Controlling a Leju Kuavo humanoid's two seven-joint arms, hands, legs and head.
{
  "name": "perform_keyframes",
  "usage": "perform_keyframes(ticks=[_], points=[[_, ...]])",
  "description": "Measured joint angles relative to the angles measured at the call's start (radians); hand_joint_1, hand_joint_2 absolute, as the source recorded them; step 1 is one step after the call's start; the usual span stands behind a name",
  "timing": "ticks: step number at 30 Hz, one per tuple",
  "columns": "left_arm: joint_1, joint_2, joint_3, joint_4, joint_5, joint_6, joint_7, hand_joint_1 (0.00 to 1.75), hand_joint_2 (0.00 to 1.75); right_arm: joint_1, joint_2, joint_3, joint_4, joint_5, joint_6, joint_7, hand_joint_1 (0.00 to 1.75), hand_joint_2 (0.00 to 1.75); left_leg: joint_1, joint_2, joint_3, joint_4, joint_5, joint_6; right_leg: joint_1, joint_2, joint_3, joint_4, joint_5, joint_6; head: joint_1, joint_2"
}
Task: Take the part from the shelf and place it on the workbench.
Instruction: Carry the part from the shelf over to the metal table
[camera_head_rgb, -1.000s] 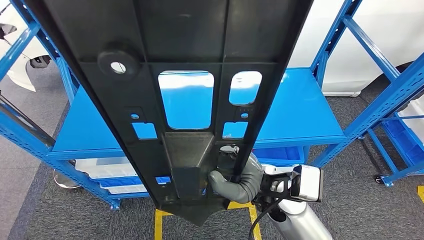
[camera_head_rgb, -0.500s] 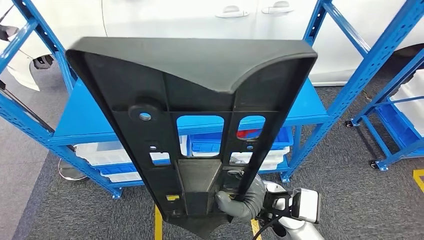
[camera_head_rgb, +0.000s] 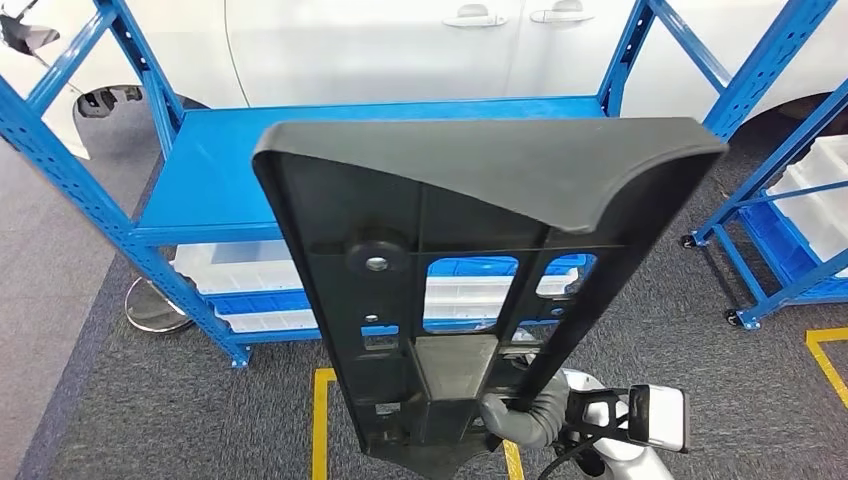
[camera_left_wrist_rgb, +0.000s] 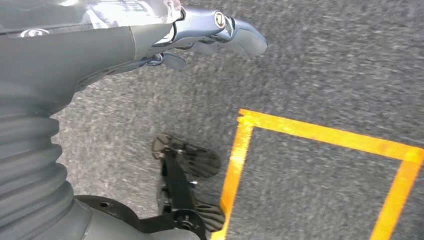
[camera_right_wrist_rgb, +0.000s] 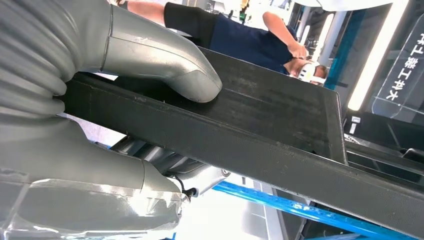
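Note:
A long black plastic part (camera_head_rgb: 470, 260), ribbed and pierced with cutouts, stands nearly upright in front of me in the head view. My right hand (camera_head_rgb: 525, 415) grips its lower right edge, thumb wrapped over the rim. Up close, the right wrist view has the grey thumb (camera_right_wrist_rgb: 170, 65) pressed on the black part (camera_right_wrist_rgb: 260, 130) with fingers below it. My left hand (camera_left_wrist_rgb: 150, 45) hangs over the grey carpet with its fingers loosely apart, holding nothing.
A blue shelf rack (camera_head_rgb: 230, 160) stands ahead with white and blue bins (camera_head_rgb: 240, 280) on its lower level. Another blue rack (camera_head_rgb: 780, 200) is at the right. Yellow floor tape (camera_head_rgb: 322, 420) marks the carpet. A person in dark blue (camera_right_wrist_rgb: 250, 40) appears beyond the part.
The whole view has shifted: the shelf looks farther away and more of the white car behind it shows. The part's top edge has come fully into view and sits lower and more to the right.

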Motion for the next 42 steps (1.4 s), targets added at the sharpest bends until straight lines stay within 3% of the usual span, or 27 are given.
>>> perform_keyframes(ticks=[1, 2, 3, 4, 6, 8, 9, 11, 13, 16, 17, 18, 19, 20, 22, 24, 26, 28, 31, 33, 34, 36, 38, 39, 41, 42], points=[[0.000, 0.000, 0.000, 0.000, -0.003, 0.000, 0.001, 0.00, 1.75, 0.000, -0.001, -0.009, -0.001, -0.006, 0.010, 0.000, 1.75, 1.75, 0.000, 0.000, -0.017, 0.001, 0.012, 0.001, -0.003, 0.000, -0.016, 0.070, -0.042, 0.005, 0.001, 0.000], [0.001, 0.000, 0.000, 0.000, -0.008, 0.000, 0.002, 0.00, 1.75, -0.001, -0.001, -0.019, -0.002, -0.014, 0.020, 0.000, 1.75, 1.75, 0.000, 0.000, -0.034, 0.002, 0.023, 0.000, -0.005, 0.000, -0.024, 0.126, -0.059, 0.009, 0.001, 0.000], [0.001, 0.000, 0.000, 0.000, -0.012, 0.000, 0.004, 0.00, 1.75, -0.001, -0.001, -0.028, -0.002, -0.020, 0.029, 0.000, 1.75, 1.75, 0.000, 0.000, -0.051, 0.004, 0.034, -0.002, -0.008, 0.000, -0.018, 0.153, -0.051, 0.012, 0.001, 0.000], [0.001, 0.000, 0.000, 0.000, -0.016, 0.000, 0.006, 0.00, 1.75, -0.003, -0.001, -0.037, -0.004, -0.024, 0.036, 0.000, 1.75, 1.75, 0.000, 0.000, -0.067, 0.006, 0.043, -0.005, -0.010, 0.000, 0.006, 0.143, -0.023, 0.014, 0.001, 0.000], [0.001, 0.000, 0.000, 0.000, -0.022, 0.000, 0.012, 0.00, 1.75, -0.008, 0.003, -0.052, -0.011, -0.025, 0.040, -0.001, 1.75, 1.75, 0.000, 0.000, -0.093, 0.015, 0.060, -0.013, -0.014, 0.000, 0.104, 0.026, 0.021, 0.012, 0.001, 0.000], [0.001, 0.000, 0.000, 0.000, -0.027, -0.002, 0.019, 0.00, 1.75, -0.014, 0.013, -0.059, -0.022, -0.021, 0.034, -0.001, 1.75, 1.75, -0.002, 0.000, -0.108, 0.024, 0.071, -0.024, -0.011, 0.000, 0.199, -0.114, 0.003, 0.002, 0.000, 0.000], [0.000, 0.000, 0.000, 0.000, -0.030, -0.004, 0.024, 0.00, 1.75, -0.016, 0.019, -0.060, -0.027, -0.017, 0.028, -0.001, 1.75, 1.75, -0.002, 0.000, -0.110, 0.026, 0.077, -0.030, -0.008, 0.000, 0.221, -0.151, -0.013, -0.006, -0.001, 0.000], [0.000, 0.000, 0.000, 0.000, -0.035, -0.009, 0.038, 0.00, 1.75, -0.016, 0.029, -0.059, -0.038, -0.008, 0.015, -0.002, 1.75, 1.75, 0.001, 0.002, -0.112, 0.026, 0.087, -0.044, -0.005, 0.000, 0.221, -0.165, -0.011, -0.025, -0.002, 0.000], [0.000, 0.001, 0.000, 0.000, -0.039, -0.013, 0.051, 0.00, 1.75, -0.016, 0.040, -0.058, -0.049, 0.002, 0.002, -0.002, 1.75, 1.75, 0.004, 0.001, -0.125, 0.056, 0.057, -0.054, -0.005, 0.002, 0.213, -0.169, 0.004, -0.044, -0.003, 0.000], [0.001, 0.003, 0.000, 0.000, -0.048, -0.017, 0.068, 0.00, 1.75, -0.016, 0.056, -0.050, -0.060, 0.012, -0.018, -0.002, 1.75, 1.75, 0.006, -0.001, -0.190, 0.235, -0.061, -0.060, 0.000, 0.013, 0.193, -0.169, 0.023, -0.057, -0.007, 0.000], [0.001, 0.004, 0.000, 0.000, -0.051, -0.016, 0.073, 0.00, 1.75, -0.016, 0.058, -0.046, -0.061, 0.016, -0.025, -0.002, 1.75, 1.75, 0.006, -0.001, -0.206, 0.291, -0.083, -0.061, 0.002, 0.018, 0.186, -0.167, 0.028, -0.058, -0.006, 0.000], [0.001, 0.005, 0.000, 0.000, -0.054, -0.014, 0.077, 0.00, 1.75, -0.016, 0.059, -0.041, -0.062, 0.021, -0.032, -0.002, 1.75, 1.75, 0.006, -0.002, -0.206, 0.315, -0.086, -0.061, 0.004, 0.025, 0.180, -0.164, 0.031, -0.058, -0.007, 0.000], [0.002, 0.007, 0.000, 0.000, -0.057, -0.011, 0.081, 0.00, 1.75, -0.017, 0.059, -0.037, -0.063, 0.026, -0.038, -0.002, 1.75, 1.75, 0.006, -0.004, -0.186, 0.296, -0.068, -0.058, 0.006, 0.033, 0.175, -0.161, 0.033, -0.058, -0.007, 0.000], [0.002, 0.008, 0.000, 0.000, -0.061, -0.008, 0.085, 0.00, 1.75, -0.019, 0.060, -0.033, -0.065, 0.031, -0.043, -0.002, 1.75, 1.75, 0.005, -0.011, -0.147, 0.239, -0.040, -0.053, 0.007, 0.042, 0.172, -0.159, 0.035, -0.057, -0.007, 0.000], [0.002, 0.013, 0.000, 0.000, -0.069, -0.004, 0.092, 0.00, 1.75, -0.028, 0.061, -0.027, -0.072, 0.036, -0.051, -0.001, 1.75, 1.75, 0.005, -0.050, -0.062, 0.100, -0.001, -0.040, 0.007, 0.059, 0.168, -0.154, 0.037, -0.053, -0.005, 0.000], [0.003, 0.017, 0.000, 0.000, -0.076, -0.001, 0.098, 0.00, 1.75, -0.042, 0.061, -0.025, -0.080, 0.036, -0.059, 0.003, 1.75, 1.75, 0.004, -0.078, -0.024, 0.033, 0.002, -0.033, 0.003, 0.077, 0.161, -0.152, 0.042, -0.043, -0.003, 0.000], [0.002, 0.020, 0.000, 0.000, -0.077, -0.001, 0.101, 0.00, 1.75, -0.050, 0.061, -0.024, -0.088, 0.034, -0.066, 0.009, 1.75, 1.75, 0.004, -0.064, -0.020, 0.019, 0.004, -0.030, 0.002, 0.095, 0.153, -0.154, 0.048, -0.030, -0.003, 0.000], [-0.001, 0.022, 0.000, 0.000, -0.079, -0.001, 0.102, 0.00, 1.75, -0.055, 0.061, -0.023, -0.095, 0.033, -0.068, 0.012, 1.75, 1.75, 0.009, -0.039, -0.017, 0.003, 0.011, -0.021, 0.004, 0.079, 0.136, -0.129, 0.032, -0.020, 0.001, 0.000], [-0.001, 0.023, 0.000, 0.000, -0.084, -0.001, 0.104, 0.00, 1.75, -0.064, 0.061, -0.021, -0.101, 0.034, -0.076, 0.012, 1.75, 1.75, 0.010, -0.003, -0.017, -0.006, 0.017, -0.014, 0.001, 0.022, 0.052, 0.035, -0.049, -0.009, 0.010, 0.000], [0.000, 0.023, -0.001, 0.000, -0.092, 0.000, 0.108, 0.00, 1.75, -0.060, 0.056, -0.020, -0.108, 0.038, -0.092, 0.014, 1.75, 1.75, 0.009, 0.020, -0.018, -0.005, 0.016, -0.014, -0.005, 0.012, 0.006, 0.122, -0.067, -0.001, 0.010, 0.000], [0.000, 0.024, -0.001, 0.000, -0.096, 0.000, 0.110, 0.00, 1.75, -0.057, 0.051, -0.018, -0.116, 0.042, -0.105, 0.014, 1.75, 1.75, 0.009, 0.032, -0.019, -0.003, 0.015, -0.015, -0.008, 0.008, 0.008, 0.116, -0.050, 0.002, 0.011, 0.000], [-0.003, 0.028, -0.002, 0.000, -0.104, -0.001, 0.111, 0.00, 1.75, -0.048, 0.038, -0.011, -0.142, 0.059, -0.135, 0.012, 1.75, 1.75, 0.009, 0.051, -0.018, 0.004, 0.009, -0.020, -0.010, -0.021, 0.066, -0.005, 0.017, 0.002, 0.011, 0.000], [-0.004, 0.035, -0.003, 0.000, -0.113, -0.005, 0.110, 0.00, 1.75, -0.032, 0.027, 0.004, -0.176, 0.093, -0.168, 0.007, 1.75, 1.75, 0.003, 0.066, -0.018, 0.013, 0.002, -0.030, -0.004, -0.065, 0.118, -0.118, 0.058, -0.009, 0.010, 0.000], [-0.004, 0.040, -0.004, 0.000, -0.117, -0.008, 0.108, 0.00, 1.75, -0.024, 0.024, 0.012, -0.192, 0.111, -0.183, 0.004, 1.75, 1.75, 0.000, 0.074, -0.018, 0.016, -0.001, -0.036, 0.000, -0.075, 0.125, -0.139, 0.061, -0.016, 0.009, 0.000], [-0.004, 0.048, -0.004, 0.000, -0.124, -0.018, 0.101, 0.00, 1.75, -0.009, 0.017, 0.030, -0.219, 0.137, -0.211, 0.002, 1.75, 1.75, -0.001, 0.093, -0.016, 0.017, -0.005, -0.047, 0.003, -0.056, 0.120, -0.141, 0.061, -0.031, 0.007, 0.000], [-0.005, 0.052, -0.004, 0.000, -0.127, -0.022, 0.098, 0.00, 1.75, -0.001, 0.012, 0.037, -0.231, 0.146, -0.224, 0.002, 1.75, 1.75, 0.001, 0.091, -0.016, 0.021, -0.011, -0.053, 0.002, -0.046, 0.119, -0.143, 0.063, -0.036, 0.005, 0.000]])
